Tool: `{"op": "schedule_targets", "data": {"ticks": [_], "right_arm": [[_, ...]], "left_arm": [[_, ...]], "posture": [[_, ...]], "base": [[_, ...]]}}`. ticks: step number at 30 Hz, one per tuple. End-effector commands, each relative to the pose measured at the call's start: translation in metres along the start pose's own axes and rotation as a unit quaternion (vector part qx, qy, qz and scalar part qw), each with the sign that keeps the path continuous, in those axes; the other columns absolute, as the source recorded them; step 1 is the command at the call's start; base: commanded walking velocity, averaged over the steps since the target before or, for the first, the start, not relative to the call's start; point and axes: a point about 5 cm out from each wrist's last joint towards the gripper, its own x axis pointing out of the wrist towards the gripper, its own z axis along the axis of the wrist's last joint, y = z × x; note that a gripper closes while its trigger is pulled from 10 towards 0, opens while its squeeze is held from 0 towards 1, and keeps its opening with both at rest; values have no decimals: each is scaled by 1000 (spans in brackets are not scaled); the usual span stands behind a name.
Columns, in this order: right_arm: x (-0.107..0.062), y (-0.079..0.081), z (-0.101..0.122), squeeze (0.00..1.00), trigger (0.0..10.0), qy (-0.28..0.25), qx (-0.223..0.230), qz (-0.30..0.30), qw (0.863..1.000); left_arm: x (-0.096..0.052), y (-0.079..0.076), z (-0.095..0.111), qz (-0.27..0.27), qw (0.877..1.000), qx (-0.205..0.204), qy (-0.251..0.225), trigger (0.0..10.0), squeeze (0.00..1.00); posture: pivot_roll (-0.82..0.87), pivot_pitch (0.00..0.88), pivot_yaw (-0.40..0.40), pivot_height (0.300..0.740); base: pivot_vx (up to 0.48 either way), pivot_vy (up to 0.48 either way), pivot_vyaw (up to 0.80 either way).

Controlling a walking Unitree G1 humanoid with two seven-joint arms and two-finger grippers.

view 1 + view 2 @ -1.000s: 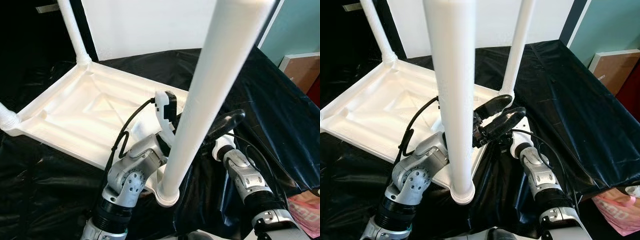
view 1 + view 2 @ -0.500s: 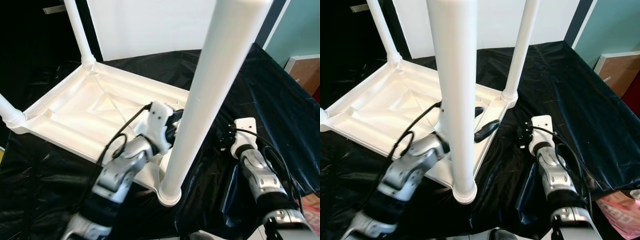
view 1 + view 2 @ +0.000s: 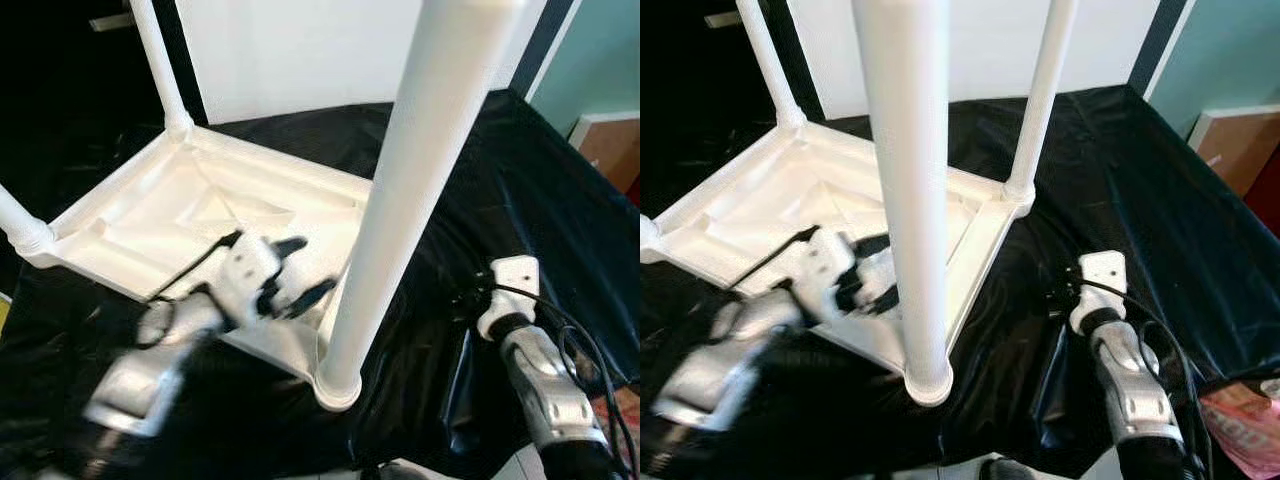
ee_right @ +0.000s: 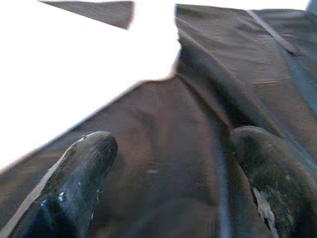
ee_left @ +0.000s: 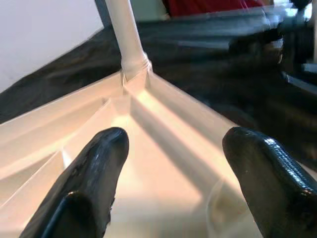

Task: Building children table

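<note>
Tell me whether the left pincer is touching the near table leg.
Apart. The left eye view shows the left pincer open beside the leg, with the tabletop between them.

tabletop [image 3: 150, 215]: 1, flipped upside down | legs: 4 standing up – near one [image 3: 400, 190], far right [image 3: 1040, 100], far left [image 3: 160, 65], left corner [image 3: 20, 228] (mostly cut off) | black sheet [image 3: 480, 170]: 1 | grippers: 2, left [image 3: 297, 270] and right [image 4: 168, 183]
</note>
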Motion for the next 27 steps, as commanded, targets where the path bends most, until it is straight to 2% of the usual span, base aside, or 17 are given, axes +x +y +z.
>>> {"op": "schedule_targets", "data": {"ticks": [1, 9, 10, 15, 20, 27], "right_arm": [[-2, 3, 2, 0, 10000, 1, 5, 15, 1000], [-16, 9, 17, 0, 10000, -21, 25, 63, 997], [-26, 10, 20, 0, 10000, -17, 25, 90, 995], [-35, 11, 20, 0, 10000, -5, 23, 111, 994], [-40, 15, 21, 0, 10000, 8, 21, 141, 990], [-47, 17, 25, 0, 10000, 12, 24, 148, 989]], "left_arm": [[-3, -3, 3, -21, 1000, 23, -1, 10000, 0], [-18, -10, -1, -45, 998, 34, 33, 10000, 0], [-21, -17, -3, -71, 995, 43, 46, 10000, 0], [-24, -22, -7, -96, 992, 57, 64, 10000, 0], [-27, -30, -19, -144, 981, 85, 101, 10000, 0], [-32, -32, -17, -158, 979, 74, 108, 10000, 0]], "posture": [[-40, 100, -15, 740], [-35, 92, -23, 740], [-34, 90, -28, 740], [-35, 89, -32, 740], [-50, 92, -22, 740], [-63, 96, -13, 740]], "base": [[0, 0, 0], [0, 0, 0], [0, 0, 0], [0, 0, 0], [0, 0, 0], [0, 0, 0]]}}
